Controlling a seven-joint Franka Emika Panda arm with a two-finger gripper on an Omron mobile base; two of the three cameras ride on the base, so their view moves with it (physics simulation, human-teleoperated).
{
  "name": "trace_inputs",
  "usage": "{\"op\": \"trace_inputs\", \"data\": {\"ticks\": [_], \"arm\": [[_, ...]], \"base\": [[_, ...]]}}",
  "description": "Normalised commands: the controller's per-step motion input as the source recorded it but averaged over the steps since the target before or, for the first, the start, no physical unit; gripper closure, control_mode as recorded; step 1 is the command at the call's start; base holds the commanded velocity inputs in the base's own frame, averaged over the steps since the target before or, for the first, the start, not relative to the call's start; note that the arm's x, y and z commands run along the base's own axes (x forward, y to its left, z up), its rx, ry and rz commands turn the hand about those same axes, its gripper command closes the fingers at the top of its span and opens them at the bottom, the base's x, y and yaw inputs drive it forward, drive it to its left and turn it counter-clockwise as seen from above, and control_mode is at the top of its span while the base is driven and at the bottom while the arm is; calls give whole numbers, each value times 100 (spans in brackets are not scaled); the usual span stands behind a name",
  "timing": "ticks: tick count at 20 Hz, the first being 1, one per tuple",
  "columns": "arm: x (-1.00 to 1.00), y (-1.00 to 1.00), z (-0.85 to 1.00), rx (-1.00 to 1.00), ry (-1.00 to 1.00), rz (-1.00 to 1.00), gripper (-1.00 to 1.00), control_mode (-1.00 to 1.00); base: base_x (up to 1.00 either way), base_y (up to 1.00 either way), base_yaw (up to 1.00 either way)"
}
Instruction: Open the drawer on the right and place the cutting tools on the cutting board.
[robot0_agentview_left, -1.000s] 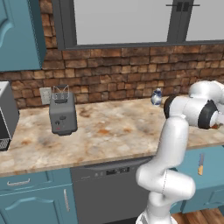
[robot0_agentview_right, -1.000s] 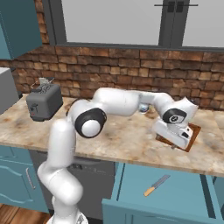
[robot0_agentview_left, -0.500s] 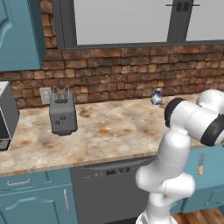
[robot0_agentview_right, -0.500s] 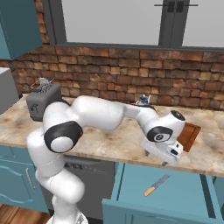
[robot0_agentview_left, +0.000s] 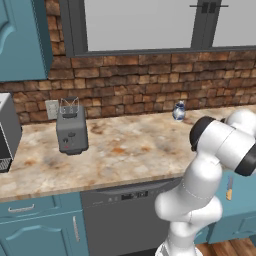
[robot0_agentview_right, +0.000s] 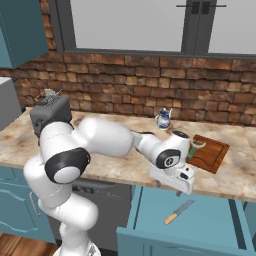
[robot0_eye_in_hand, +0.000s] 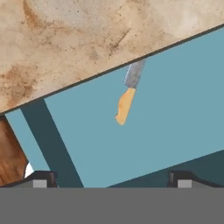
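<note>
The gripper hangs with jaws wide apart above the open drawer, ready for the knife lying just below. The peeler already rests behind it on the cutting board.

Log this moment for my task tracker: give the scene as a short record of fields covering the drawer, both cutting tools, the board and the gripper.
drawer: wide teal-blue drawer, pulled open
knife: short, silver blade, tan-yellow handle, lying in the drawer
peeler: green-handled peeler, on the board
board: reddish-brown wooden cutting board, on the counter
gripper: two-finger gripper, open, empty, above the drawer
remaining: knife not yet on board
</note>
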Motion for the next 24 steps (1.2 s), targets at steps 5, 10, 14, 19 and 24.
{"op": "trace_inputs", "data": {"ticks": [5,10,14,19,24], "arm": [[-2,-3,-35,2,0,0,-100,-100],[-3,-12,-34,2,0,0,-100,-100],[-28,-2,-1,3,-3,0,-100,-100],[-49,0,0,2,-11,1,-100,-100],[-16,0,-17,0,-2,4,-100,-100]], "base": [[0,0,0],[0,0,0],[0,0,0],[0,0,0],[0,0,0]]}}
